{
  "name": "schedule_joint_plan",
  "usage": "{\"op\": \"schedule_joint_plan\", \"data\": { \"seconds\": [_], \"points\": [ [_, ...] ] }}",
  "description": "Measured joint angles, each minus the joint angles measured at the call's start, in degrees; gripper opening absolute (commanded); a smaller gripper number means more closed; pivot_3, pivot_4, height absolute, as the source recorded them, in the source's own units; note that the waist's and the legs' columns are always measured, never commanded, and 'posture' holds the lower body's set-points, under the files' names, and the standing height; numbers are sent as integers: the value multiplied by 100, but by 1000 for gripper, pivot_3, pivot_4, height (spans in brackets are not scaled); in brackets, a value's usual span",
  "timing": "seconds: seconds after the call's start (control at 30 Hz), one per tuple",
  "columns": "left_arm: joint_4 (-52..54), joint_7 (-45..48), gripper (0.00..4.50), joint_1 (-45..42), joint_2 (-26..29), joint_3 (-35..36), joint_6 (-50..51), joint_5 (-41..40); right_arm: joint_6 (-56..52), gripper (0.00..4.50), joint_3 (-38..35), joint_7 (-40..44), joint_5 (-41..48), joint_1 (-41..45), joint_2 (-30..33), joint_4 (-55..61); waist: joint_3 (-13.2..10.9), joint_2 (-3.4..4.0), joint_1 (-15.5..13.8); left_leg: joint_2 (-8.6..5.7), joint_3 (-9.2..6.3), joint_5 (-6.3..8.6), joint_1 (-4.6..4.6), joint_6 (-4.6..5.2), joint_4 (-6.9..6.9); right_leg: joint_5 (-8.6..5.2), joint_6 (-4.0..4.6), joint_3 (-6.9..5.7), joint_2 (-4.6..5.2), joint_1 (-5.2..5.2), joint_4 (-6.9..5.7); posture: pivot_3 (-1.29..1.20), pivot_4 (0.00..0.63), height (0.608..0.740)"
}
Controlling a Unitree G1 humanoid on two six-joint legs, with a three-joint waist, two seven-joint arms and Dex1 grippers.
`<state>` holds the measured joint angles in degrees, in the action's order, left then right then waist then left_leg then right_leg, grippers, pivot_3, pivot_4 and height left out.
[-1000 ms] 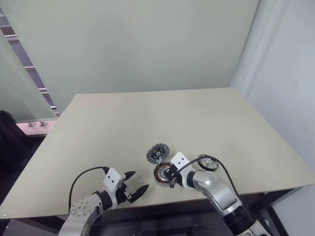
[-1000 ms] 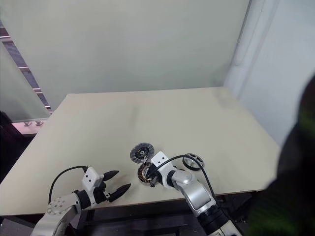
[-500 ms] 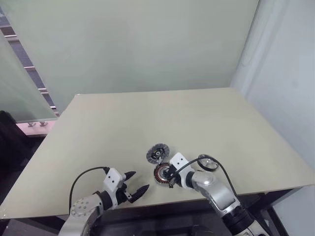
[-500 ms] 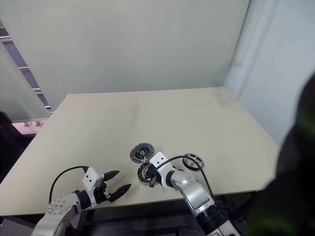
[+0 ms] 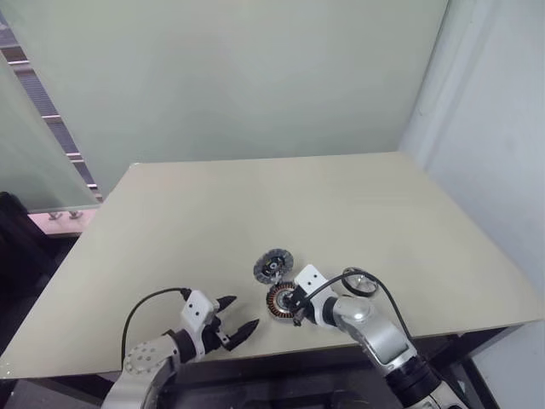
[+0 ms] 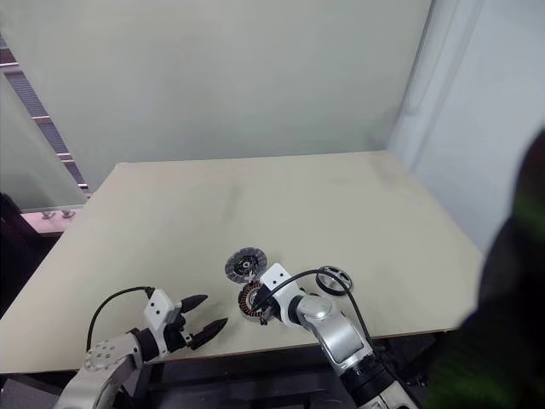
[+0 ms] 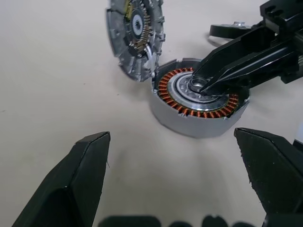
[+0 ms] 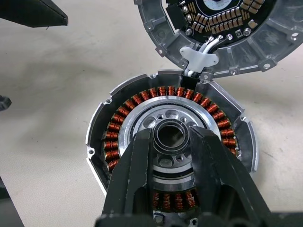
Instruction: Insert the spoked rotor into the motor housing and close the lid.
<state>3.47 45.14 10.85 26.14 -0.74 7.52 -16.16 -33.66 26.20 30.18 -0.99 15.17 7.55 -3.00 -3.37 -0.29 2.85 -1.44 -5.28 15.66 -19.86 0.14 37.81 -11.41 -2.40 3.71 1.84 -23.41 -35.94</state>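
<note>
The motor housing [image 5: 279, 298], copper windings around a silver hub [image 8: 165, 116], lies flat near the table's front edge. My right gripper [image 5: 294, 304] reaches in from the right and is shut on the hub's raised centre, one finger [image 8: 137, 170] on each side. The lid, a grey disc with a dark ribbed rim, stands tilted just behind the housing [image 7: 182, 94], joined to it by short white wires [image 8: 201, 59]. My left gripper [image 5: 238, 313] hovers open to the left of the housing, apart from it, with nothing between its fingers.
The spoked rotor, a small dark ring [image 5: 362, 283], lies on the table right of the housing, behind my right arm. The beige table [image 5: 255, 204] stretches far back to a pale wall. Its front edge runs just under both grippers.
</note>
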Motion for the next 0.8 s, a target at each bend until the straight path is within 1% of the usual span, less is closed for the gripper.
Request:
{"op": "schedule_joint_plan", "data": {
  "seconds": [0.8],
  "points": [
    [0, -10, 4500, -25, -3, -26, -34, 32, 26, 792, 22, -7, -32, 17, -72, -31, 0, 0, 0, 0, -1, 0, 0, 0, -2, 0, 0, 0, 0, 0, 0, 0, 0, 740]
  ]
}}
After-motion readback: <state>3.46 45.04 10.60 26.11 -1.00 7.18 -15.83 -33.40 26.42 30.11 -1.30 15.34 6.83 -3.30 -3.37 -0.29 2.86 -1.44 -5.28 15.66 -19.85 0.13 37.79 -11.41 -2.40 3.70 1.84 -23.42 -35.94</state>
